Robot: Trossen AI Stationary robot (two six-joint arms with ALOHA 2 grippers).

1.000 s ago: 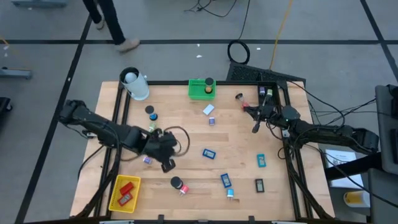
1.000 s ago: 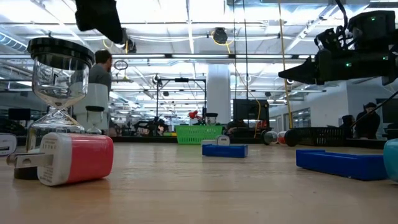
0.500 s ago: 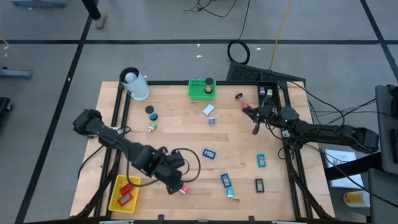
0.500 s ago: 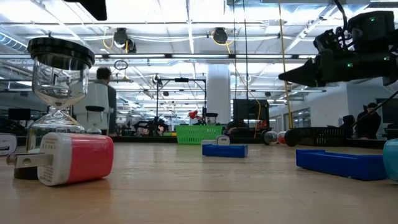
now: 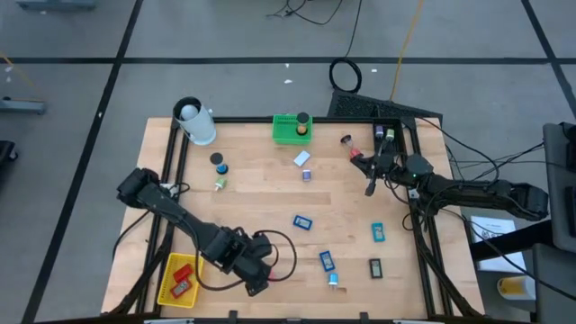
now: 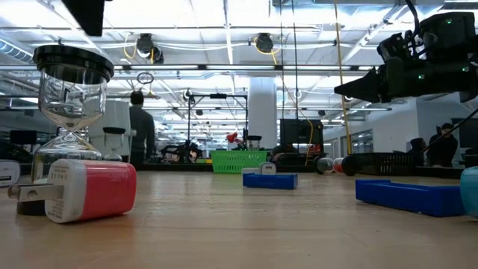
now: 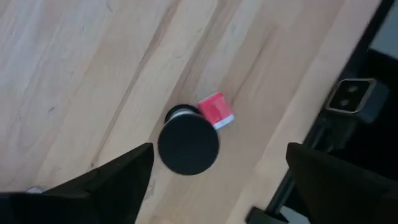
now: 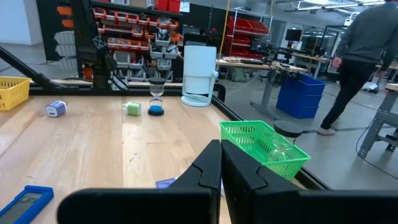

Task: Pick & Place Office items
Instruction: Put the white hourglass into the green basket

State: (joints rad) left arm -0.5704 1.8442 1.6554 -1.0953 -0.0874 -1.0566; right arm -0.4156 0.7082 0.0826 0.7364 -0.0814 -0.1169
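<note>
My left gripper (image 5: 258, 274) hangs open near the table's front edge, fingers pointing down. Below it, between the two fingers but apart from them, stands a small hourglass with a round black top (image 7: 188, 144), its base on the wood. A red and white block (image 7: 216, 111) lies against it. The low view shows both close up: the hourglass (image 6: 71, 112) and the red block (image 6: 89, 190). My right gripper (image 5: 369, 184) hovers shut and holding nothing at the table's far right. Blue blocks (image 5: 302, 221) (image 5: 327, 261) and a teal one (image 5: 378, 233) lie loose on the wood.
A yellow basket (image 5: 167, 286) with red pieces sits at the near left corner. A green basket (image 5: 291, 129) and a white cylinder (image 5: 196, 123) stand along the far edge. Small bits (image 5: 219, 163) (image 5: 301, 158) lie at the far middle. A person (image 6: 140, 127) stands in the room behind.
My left gripper has swung from the table's left middle toward the near edge and to the right, ending over the hourglass and the red block. The person behind the table has walked on.
</note>
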